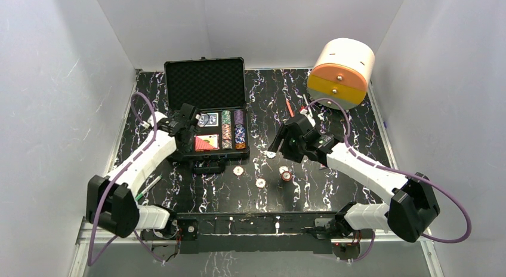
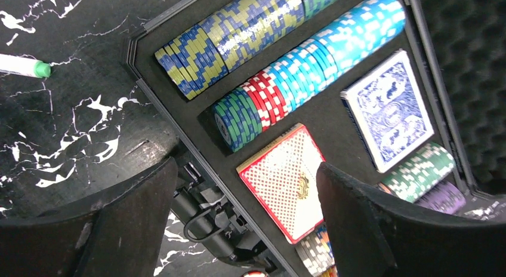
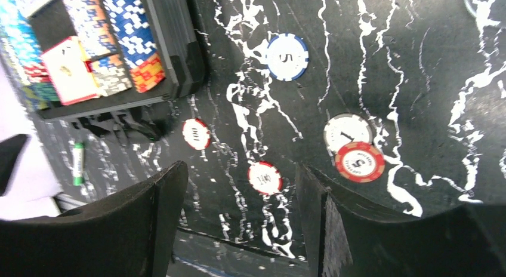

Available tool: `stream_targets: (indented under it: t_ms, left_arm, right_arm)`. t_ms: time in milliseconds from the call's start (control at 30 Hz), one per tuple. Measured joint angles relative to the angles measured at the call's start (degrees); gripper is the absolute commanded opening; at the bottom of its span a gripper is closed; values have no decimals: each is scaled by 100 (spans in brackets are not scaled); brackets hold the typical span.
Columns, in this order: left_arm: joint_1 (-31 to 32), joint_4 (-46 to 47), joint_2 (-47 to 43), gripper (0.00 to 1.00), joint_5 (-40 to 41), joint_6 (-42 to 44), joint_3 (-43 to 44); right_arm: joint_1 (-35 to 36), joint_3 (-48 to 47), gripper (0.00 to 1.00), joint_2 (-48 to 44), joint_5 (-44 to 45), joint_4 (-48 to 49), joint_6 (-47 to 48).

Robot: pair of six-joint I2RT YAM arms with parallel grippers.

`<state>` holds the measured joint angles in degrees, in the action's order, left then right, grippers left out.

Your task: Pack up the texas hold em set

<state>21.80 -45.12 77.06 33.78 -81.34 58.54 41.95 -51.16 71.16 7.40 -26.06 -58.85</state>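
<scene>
The black case (image 1: pixel 206 80) lies open at the back left, lid up, with rows of striped chips (image 1: pixel 233 129), a blue deck (image 1: pixel 209 119) and a red deck (image 1: pixel 206 142) in its foam. My left gripper (image 1: pixel 188 131) hovers open over the case's front edge. In the left wrist view its jaws (image 2: pixel 246 166) stand wide apart above the red deck (image 2: pixel 286 181) and hold nothing. My right gripper (image 1: pixel 280 147) hangs open and empty over loose chips on the table: a red-and-white one (image 3: pixel 264 177) between its fingers, another (image 3: pixel 196 134), a blue one (image 3: pixel 287 57) and a red one (image 3: pixel 360 162) lapping a white one (image 3: pixel 346 132).
A big white-and-orange cylinder (image 1: pixel 341 71) stands at the back right. Thin orange (image 1: pixel 290 108) and white (image 1: pixel 307 104) pens lie in front of it. A green-capped pen (image 1: pixel 149 186) lies by the left arm. The case handle (image 2: pixel 203 220) sticks out toward the arms.
</scene>
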Motion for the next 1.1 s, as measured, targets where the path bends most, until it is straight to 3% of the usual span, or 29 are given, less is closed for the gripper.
stream_targets:
  t_ms: [133,300,633,867,1100]
  left_arm:
    - [0,-28,-424,98,-9,439,0]
    - [0,315,-992,98,-229,1486,-197]
    - [0,1676,-2229,98,-1180,3504,-789]
    - [0,2070,-2441,98,-1333,3998,-826]
    - [0,2131,-2323,98,-1460,4076,-833]
  right_arm:
    - [0,-101,76,315,13,-127,525]
    - [122,-411,76,1078,17,-330,1145]
    - [1263,-1130,74,2306,313,-824,1408]
    - [1722,-1379,70,2962,433,-1137,1421]
    - [1862,-1578,58,3228,492,-1298,1593]
